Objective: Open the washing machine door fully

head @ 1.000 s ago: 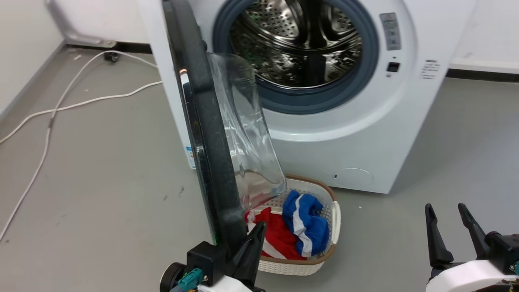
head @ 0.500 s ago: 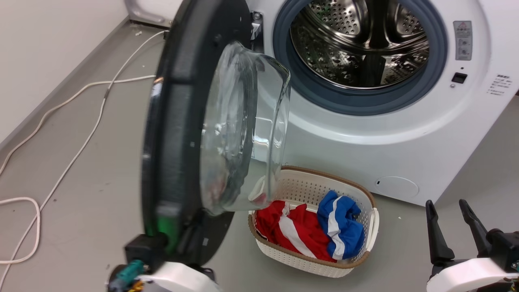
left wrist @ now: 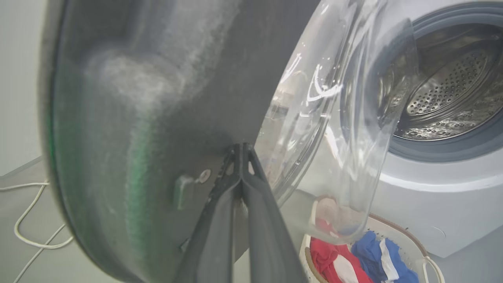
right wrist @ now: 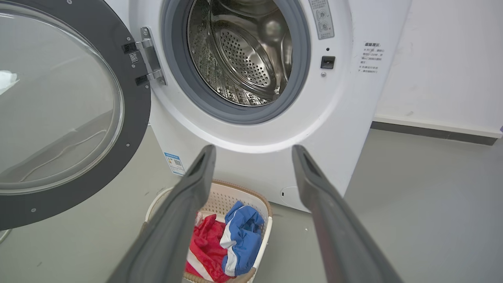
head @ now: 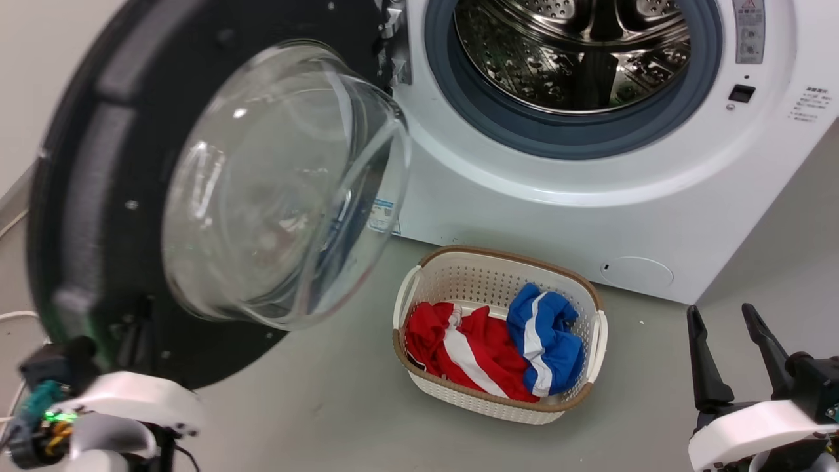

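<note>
Door (head: pixel 85 196) stands wide open on the washing machine's (head: pixel 537 210) left hinge. Left gripper (left wrist: pixel 240 147) pinched closed, tips against door's inner face. Right gripper (head: pixel 719 313) spread wide, empty.

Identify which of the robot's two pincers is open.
The right pincer: its fingers stand wide apart, holding nothing. The left pincer has its fingers pressed together at the washing machine door.

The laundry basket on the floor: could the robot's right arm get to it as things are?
Probably yes. The right gripper hangs open and empty near the basket, with bare floor between them, and the door stands off on the basket's other side.
</note>
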Tool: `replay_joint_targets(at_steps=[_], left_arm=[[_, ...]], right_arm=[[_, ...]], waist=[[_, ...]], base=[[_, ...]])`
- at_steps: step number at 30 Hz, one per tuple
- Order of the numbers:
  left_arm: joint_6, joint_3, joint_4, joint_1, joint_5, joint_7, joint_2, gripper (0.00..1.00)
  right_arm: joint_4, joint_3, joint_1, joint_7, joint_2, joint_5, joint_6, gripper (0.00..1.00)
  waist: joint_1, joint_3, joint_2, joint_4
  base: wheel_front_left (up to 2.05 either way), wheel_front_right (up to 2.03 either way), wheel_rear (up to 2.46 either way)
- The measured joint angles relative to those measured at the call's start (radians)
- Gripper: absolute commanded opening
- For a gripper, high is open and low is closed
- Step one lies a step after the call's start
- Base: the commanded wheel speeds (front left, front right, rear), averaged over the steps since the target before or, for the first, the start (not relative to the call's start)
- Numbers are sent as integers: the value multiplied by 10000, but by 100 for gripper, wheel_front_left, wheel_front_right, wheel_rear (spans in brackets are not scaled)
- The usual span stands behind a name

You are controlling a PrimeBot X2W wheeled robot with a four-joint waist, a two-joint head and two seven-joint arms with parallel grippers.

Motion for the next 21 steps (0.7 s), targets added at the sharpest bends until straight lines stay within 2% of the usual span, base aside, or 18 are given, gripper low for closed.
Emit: replay_joint_targets(at_steps=[2, 6, 11, 18, 21], left_arm=[[-94, 591, 715, -345, -368, -61, 351, 0], [-222, 957, 1542, -761, -585, -104, 650, 0], [-629, 1340, 2688, -1336, -932, -163, 1193, 0], [-1045, 1429, 3952, -2073, -1030, -470, 1480, 0], [-1081, 1427, 4272, -2185, -1001, -732, 1488, 0]], right_arm=[[6, -2, -26, 0, 0, 2, 0, 100], [33, 10, -148, 0, 0, 0, 0, 100], [40, -36, -221, 15, 0, 0, 0, 100], [109, -58, -267, 94, 0, -2, 0, 100], [171, -63, -267, 88, 0, 4, 0, 100]], waist=[[0, 134, 0, -157], [1, 253, 0, -260], [0, 325, 0, -303], [0, 306, 0, -315], [0, 242, 0, -316]], base=[[0, 0, 0], [0, 0, 0], [0, 0, 0], [0, 0, 0], [0, 0, 0]])
